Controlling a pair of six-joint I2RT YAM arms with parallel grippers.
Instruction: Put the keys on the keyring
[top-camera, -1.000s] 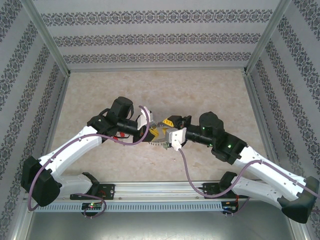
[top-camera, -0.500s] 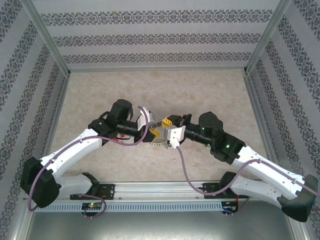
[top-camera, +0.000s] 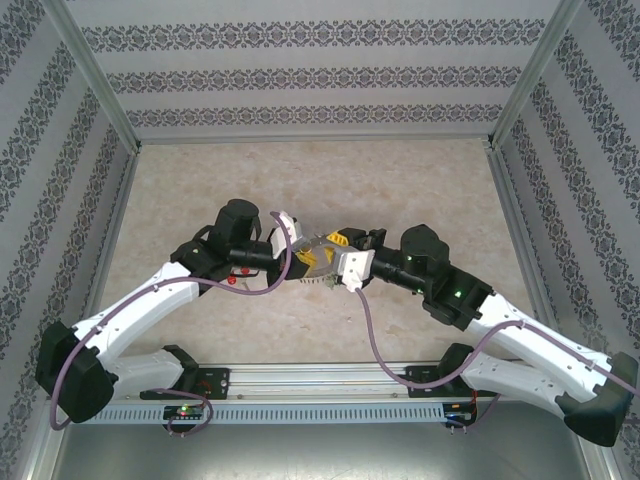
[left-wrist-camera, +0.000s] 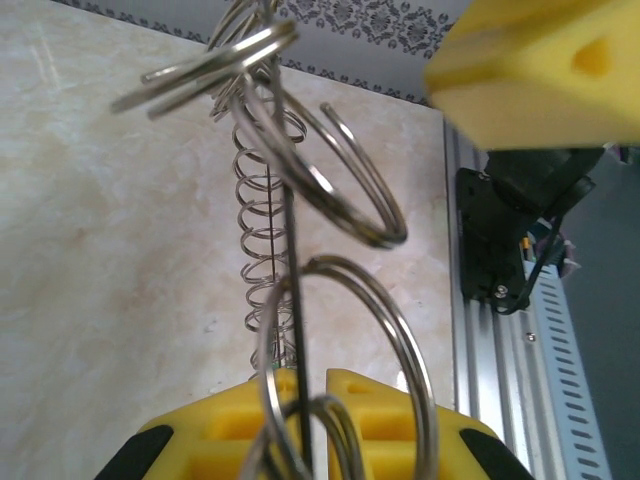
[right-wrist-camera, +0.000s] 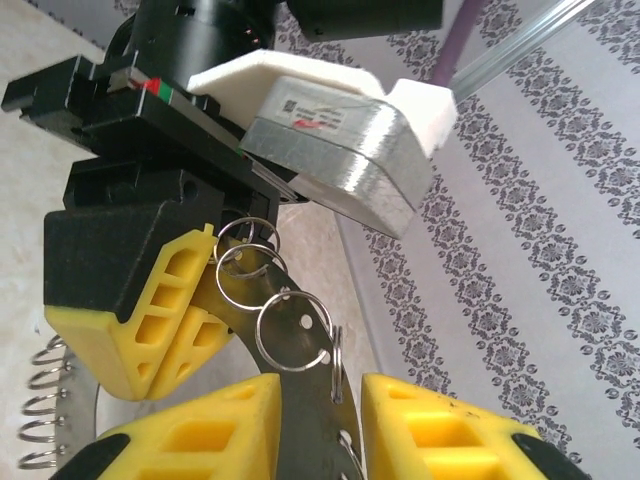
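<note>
The keyring (top-camera: 320, 264) is a flat grey metal band with holes, carrying several small split rings (right-wrist-camera: 290, 325), held up between both arms at mid-table. My left gripper (top-camera: 303, 260) is shut on the band's edge, its yellow fingers pinching the thin metal (left-wrist-camera: 315, 390). In the right wrist view the left gripper (right-wrist-camera: 205, 285) clamps the band's far end. My right gripper (right-wrist-camera: 320, 390) stands open, its jaws either side of the band (right-wrist-camera: 305, 425), and one split ring hangs in the gap. A tiny red speck (top-camera: 232, 282) lies by the left forearm; whether it is one of the keys cannot be told.
A row of split rings (left-wrist-camera: 262, 230) hangs along the band's edge above the beige tabletop (top-camera: 400, 190). Patterned walls enclose the table on three sides. A metal rail (top-camera: 320, 378) with the arm bases runs along the near edge.
Both grippers and the keyring have drifted slightly toward the far side. The left arm has swung a little to the left, and more of the red speck shows below it.
</note>
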